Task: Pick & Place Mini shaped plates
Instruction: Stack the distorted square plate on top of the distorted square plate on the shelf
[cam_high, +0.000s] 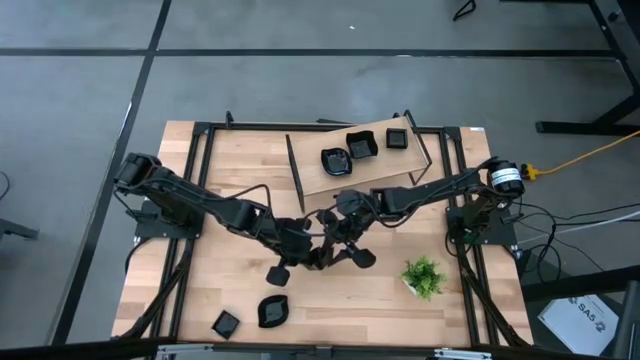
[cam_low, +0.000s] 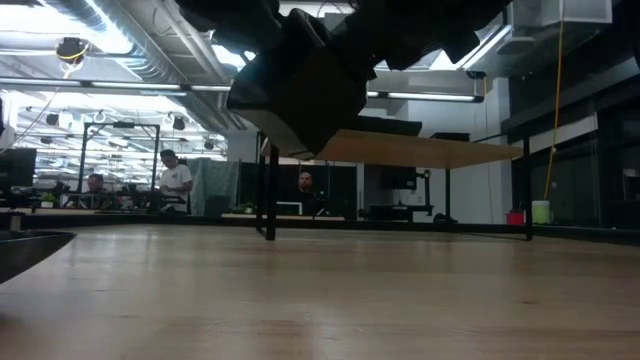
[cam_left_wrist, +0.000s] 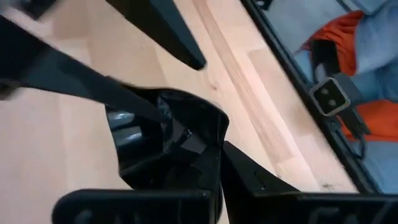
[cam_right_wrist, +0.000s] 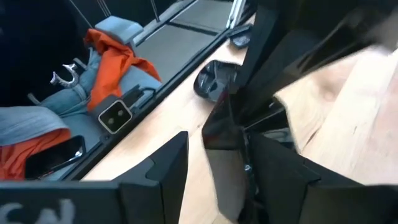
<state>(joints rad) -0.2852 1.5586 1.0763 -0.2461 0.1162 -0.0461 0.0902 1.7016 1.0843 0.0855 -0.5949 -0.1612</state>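
Both my grippers meet mid-table over one glossy black mini plate (cam_left_wrist: 168, 143): my left gripper (cam_left_wrist: 186, 155) pinches its rim, my right gripper (cam_right_wrist: 217, 134) is part open at the opposite side.

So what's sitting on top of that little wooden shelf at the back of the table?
Three mini shaped plates sit on the raised wooden shelf: a rounded plate, a square plate and a smaller square plate. What lies under the shelf is covered from above.
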